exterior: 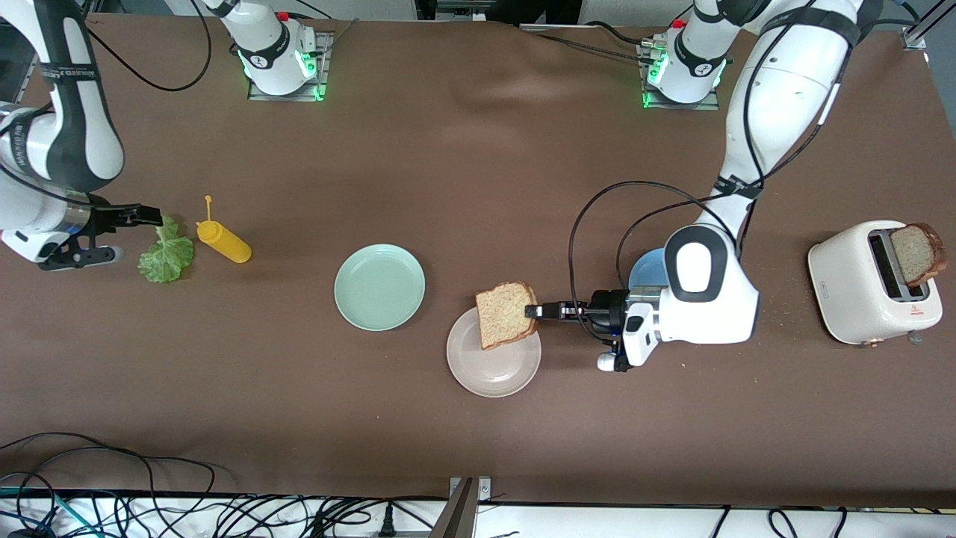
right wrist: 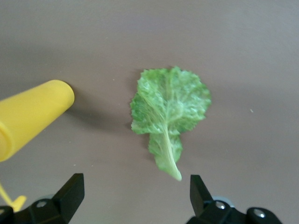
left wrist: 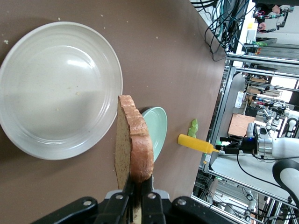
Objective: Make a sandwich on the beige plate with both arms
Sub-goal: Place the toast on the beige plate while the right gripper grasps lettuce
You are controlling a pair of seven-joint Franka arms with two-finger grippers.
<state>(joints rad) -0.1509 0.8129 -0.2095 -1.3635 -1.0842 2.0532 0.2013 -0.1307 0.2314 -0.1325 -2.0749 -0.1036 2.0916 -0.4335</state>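
Grainy square bread slice (exterior: 506,314) over glossy beige plate (exterior: 493,370).

The left arm (exterior: 777,112) reaches from its base down over the table, its forearm bent level, wrist turned sideways. The left gripper (exterior: 532,311) points toward the right arm's end of the table, fingers (left wrist: 148,201) pinched tight (a thin item is clamped between them). The right arm (exterior: 67,112) hangs at its own end of the table. The right gripper (exterior: 146,217) has its fingers (right wrist: 70,193) spread wide, holding nothing.
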